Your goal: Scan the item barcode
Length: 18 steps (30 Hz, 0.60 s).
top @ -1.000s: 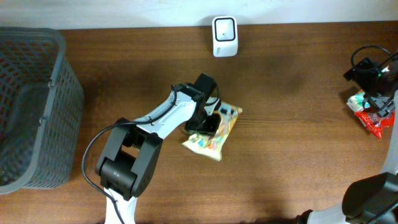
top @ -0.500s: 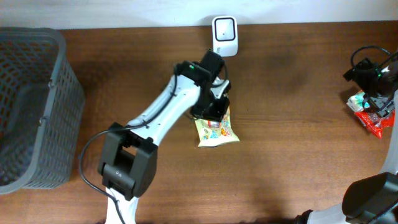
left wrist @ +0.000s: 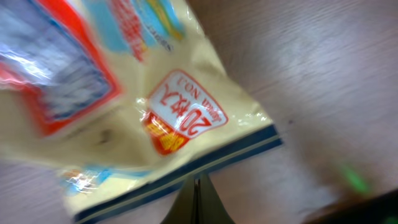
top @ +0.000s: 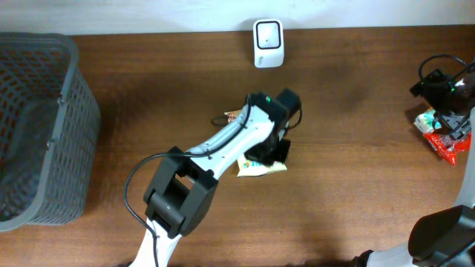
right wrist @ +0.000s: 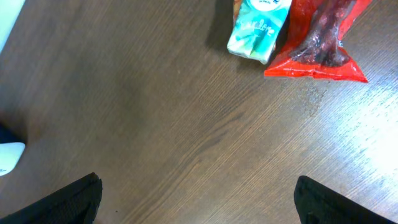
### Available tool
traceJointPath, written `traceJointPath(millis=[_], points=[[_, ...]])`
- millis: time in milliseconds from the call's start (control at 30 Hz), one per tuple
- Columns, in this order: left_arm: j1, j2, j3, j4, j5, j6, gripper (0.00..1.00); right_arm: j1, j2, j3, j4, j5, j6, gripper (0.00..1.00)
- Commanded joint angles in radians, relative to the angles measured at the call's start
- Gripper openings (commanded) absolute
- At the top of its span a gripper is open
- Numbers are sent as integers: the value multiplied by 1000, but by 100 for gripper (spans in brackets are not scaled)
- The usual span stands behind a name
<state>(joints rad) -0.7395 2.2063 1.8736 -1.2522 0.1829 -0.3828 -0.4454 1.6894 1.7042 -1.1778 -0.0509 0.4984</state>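
Pale yellow plastic snack packet (top: 261,167): centre of the overhead frame, mostly hidden under the left gripper. Its printed face fills the left part of the left wrist view, too blurred to make out a barcode.
Brown wooden table (top: 356,200): bears everything in view.
Dark grey plastic mesh basket (top: 70,96): far left edge, well apart from the packet.
Left gripper (top: 271,152): shut and empty, just above the packet's blue-striped sealed edge.
Right gripper (right wrist: 199,205): jaws spread wide and empty at the far right edge, above a red foil bag (right wrist: 317,43) and a mint-green carton (right wrist: 258,28).
White boxy barcode scanner (top: 267,43): top centre, at the table's back edge.
Deciding relation: the scanner lies almost straight up-frame from the loose packet, apart from it. The left arm is much nearer. The packet's long axis cannot be read under the gripper.
Next move, likely: come back down over the packet and shift it on the table.
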Motion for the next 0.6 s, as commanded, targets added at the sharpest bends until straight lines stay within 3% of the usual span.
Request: traceJointPath(millis=[0,233,367,433,567], points=[[50,-47,103,-46,-198,10,0,1,2,0,0,-1,4,99],[62,28,-52,42,-182,-103,0,1,2,0,0,-2,4,99],[61,87,-95,77,-19,-102,0,1,2,-1,0,-2,4,99],[56,96,-105,34,74,-86,0,1,2,-1,0,-2,4,99],[66,72,0,-140,83,-19,0,1,2,0,0,-2,4,99]])
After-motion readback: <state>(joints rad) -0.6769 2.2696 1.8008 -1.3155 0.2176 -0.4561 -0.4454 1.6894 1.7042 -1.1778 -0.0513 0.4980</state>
